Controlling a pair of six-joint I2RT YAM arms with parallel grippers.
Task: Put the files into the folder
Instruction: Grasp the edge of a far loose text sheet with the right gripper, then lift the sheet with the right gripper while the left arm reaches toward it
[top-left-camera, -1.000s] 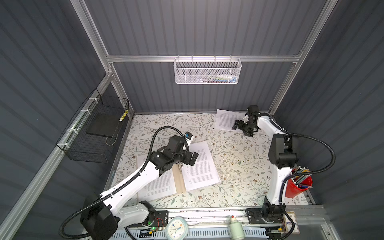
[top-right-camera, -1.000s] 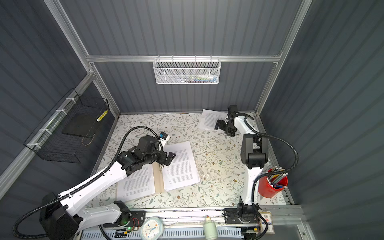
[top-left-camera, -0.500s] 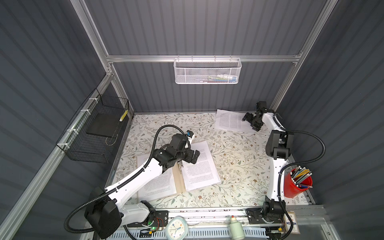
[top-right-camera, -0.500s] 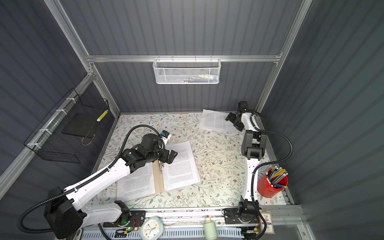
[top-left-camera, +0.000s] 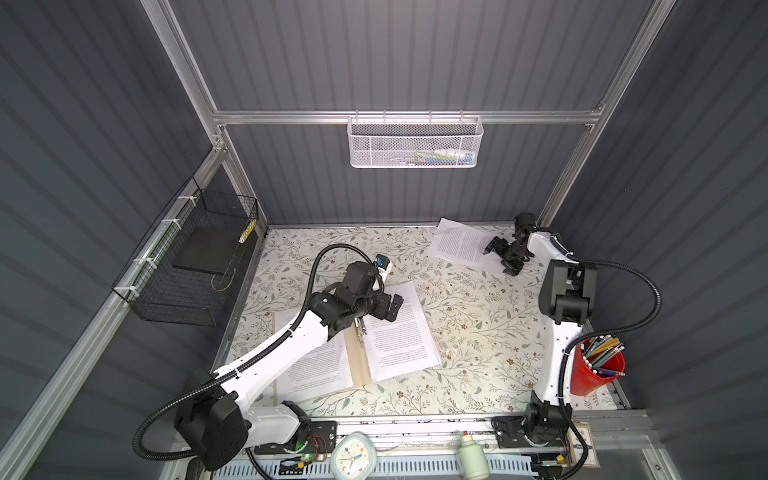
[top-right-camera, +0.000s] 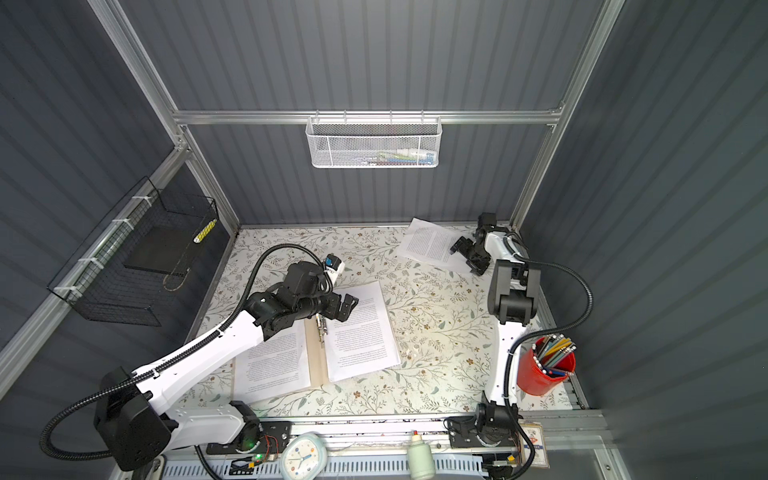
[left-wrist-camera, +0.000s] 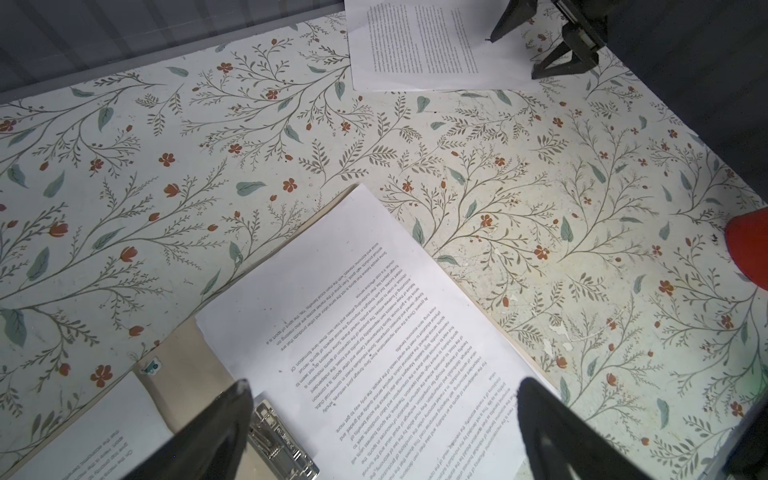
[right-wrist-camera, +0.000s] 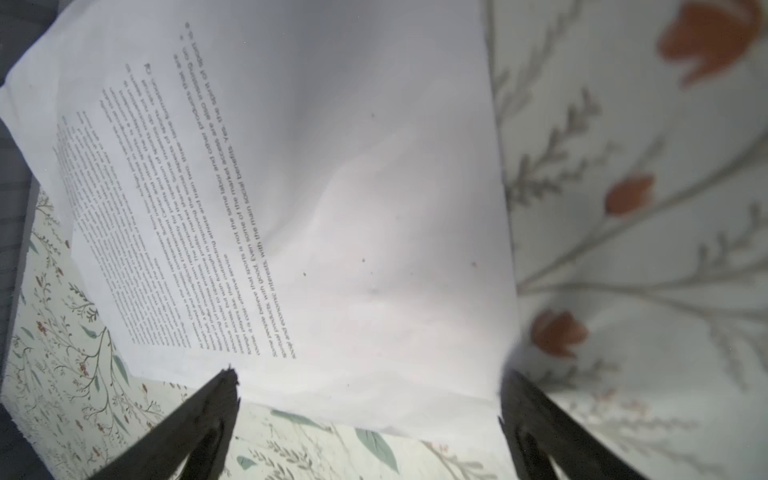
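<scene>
The tan folder (top-left-camera: 358, 365) lies open on the floral table, its metal clip (left-wrist-camera: 278, 440) on the spine. One printed file (top-left-camera: 401, 332) covers its right half and another (top-left-camera: 311, 368) its left half. My left gripper (top-left-camera: 392, 309) hovers open over the far end of the right file (left-wrist-camera: 353, 311), one finger beside the clip, holding nothing. A third file (top-left-camera: 457, 245) lies loose at the back right, slightly buckled. My right gripper (top-left-camera: 498, 261) stands open at this sheet's near right edge (right-wrist-camera: 332, 187); the edge runs between the fingertips, ungripped. Both top views show the folder (top-right-camera: 318, 365) and loose file (top-right-camera: 428, 243).
A red cup of pens (top-left-camera: 598, 370) stands at the right edge beside the right arm. A black wire basket (top-left-camera: 187, 266) hangs on the left wall and a white mesh basket (top-left-camera: 415, 143) on the back wall. A clock (top-left-camera: 353, 457) and a bottle (top-left-camera: 471, 457) sit on the front rail.
My right gripper drew back off the loose file toward the right wall, then came down again at the sheet's near right edge. The left gripper drifted slightly toward the back.
</scene>
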